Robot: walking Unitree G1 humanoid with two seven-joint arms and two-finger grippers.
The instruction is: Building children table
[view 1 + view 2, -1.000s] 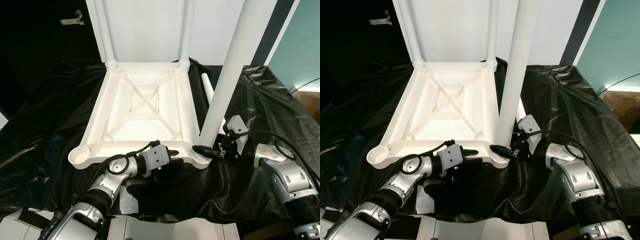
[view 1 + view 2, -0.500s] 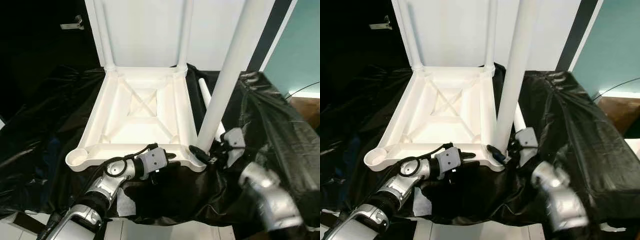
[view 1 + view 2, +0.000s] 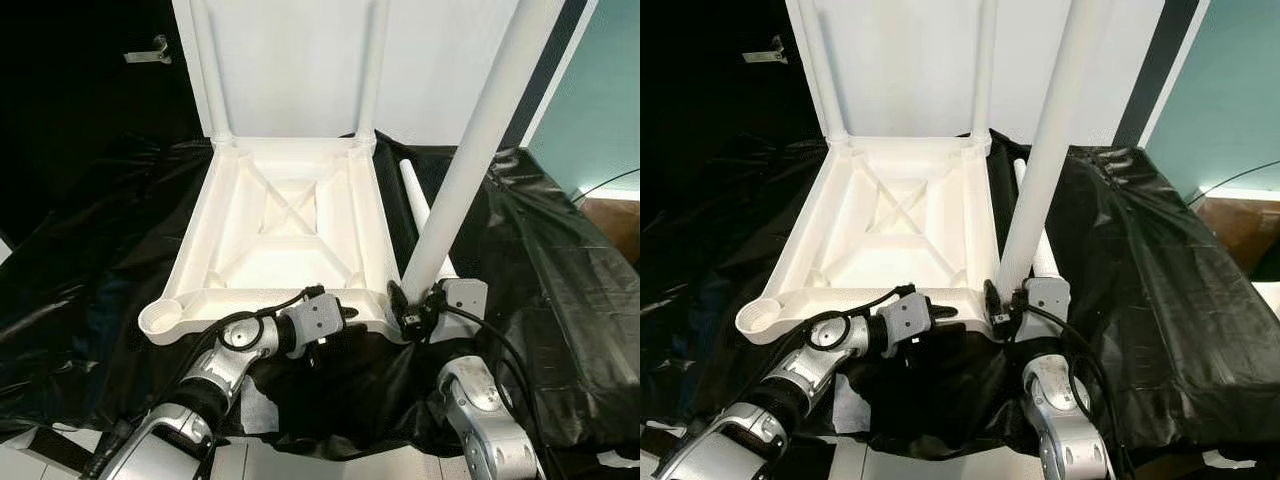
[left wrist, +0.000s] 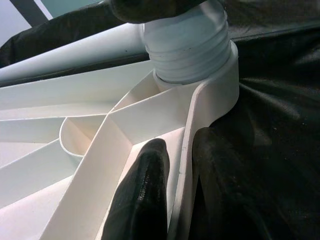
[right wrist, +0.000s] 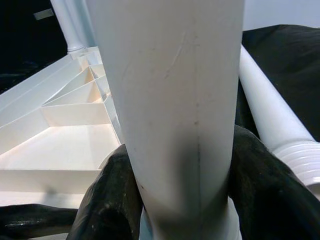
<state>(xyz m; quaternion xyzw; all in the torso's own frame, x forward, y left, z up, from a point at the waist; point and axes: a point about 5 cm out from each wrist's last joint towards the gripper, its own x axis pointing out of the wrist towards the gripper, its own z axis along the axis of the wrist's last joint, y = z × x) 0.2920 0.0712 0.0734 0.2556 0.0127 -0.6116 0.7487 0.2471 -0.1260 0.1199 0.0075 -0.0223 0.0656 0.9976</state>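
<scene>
Upside-down white tabletop (image 3: 275, 235) lying mid-frame on black plastic sheet (image 3: 90, 250), two legs already standing at its far corners. Lower left: left gripper (image 3: 335, 318) clamped onto the near rim of the tabletop. Lower right of center: right gripper (image 3: 405, 305) clenched round the base of a tilted white leg (image 3: 470, 165) sitting at the corner socket. Spare leg (image 3: 415, 195) lying just behind.

Both arms reach forward, left hand (image 3: 335, 322) and right hand (image 3: 407, 308) clamped.
</scene>
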